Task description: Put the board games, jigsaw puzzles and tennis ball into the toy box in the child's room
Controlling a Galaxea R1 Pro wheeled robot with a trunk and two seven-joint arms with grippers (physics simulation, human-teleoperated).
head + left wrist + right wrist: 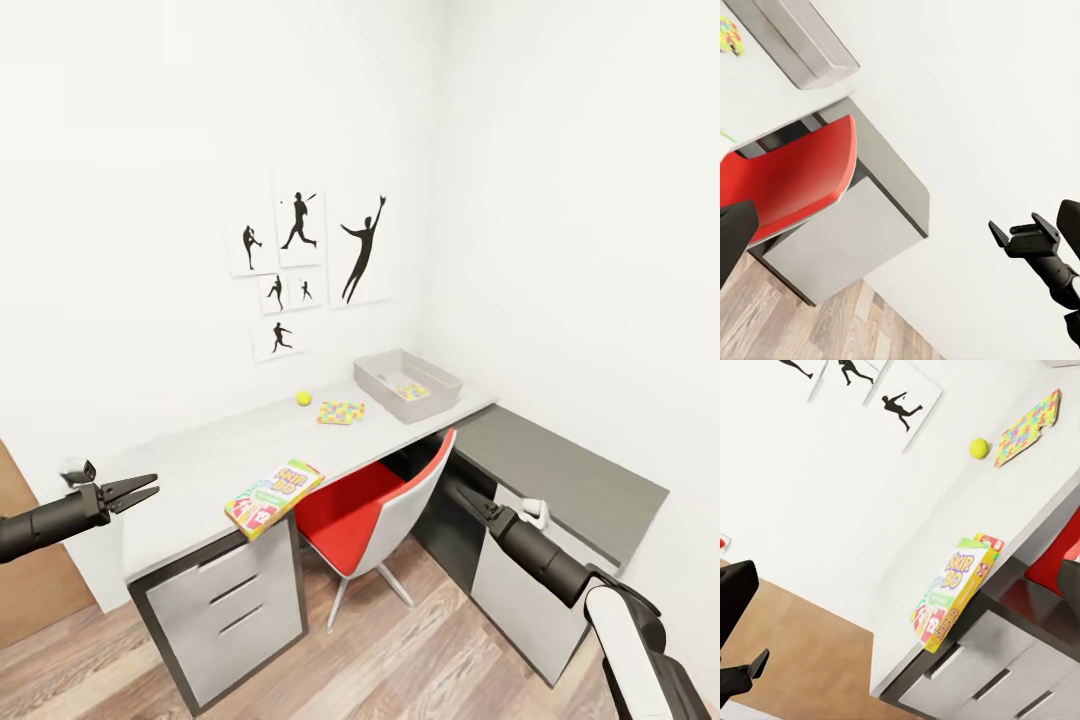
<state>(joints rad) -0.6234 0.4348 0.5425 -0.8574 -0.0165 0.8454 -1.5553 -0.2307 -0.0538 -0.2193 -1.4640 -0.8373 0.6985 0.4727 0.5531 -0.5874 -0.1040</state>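
Observation:
On the white table [200, 460] the grey toy box [440, 385] stands at the far right end, with a pastel mosaic jigsaw puzzle [411, 391] lying inside it. A second jigsaw puzzle [340, 412] lies flat just left of the box, and the tennis ball [303, 398] rests beside it. The Skip-Bo board game [273, 497] overhangs the table's front edge. My left gripper [138, 492] hovers open off the table's left end. Low by the chair, my right gripper [462, 496] is open and empty. The bed is out of view.
A red and white chair [365, 515] is tucked under the table. White drawers [225, 610] fill the table's left end. A lower dark-grey-topped cabinet [560, 470] runs along the right wall. Wood-plank floor [400, 660] lies in front.

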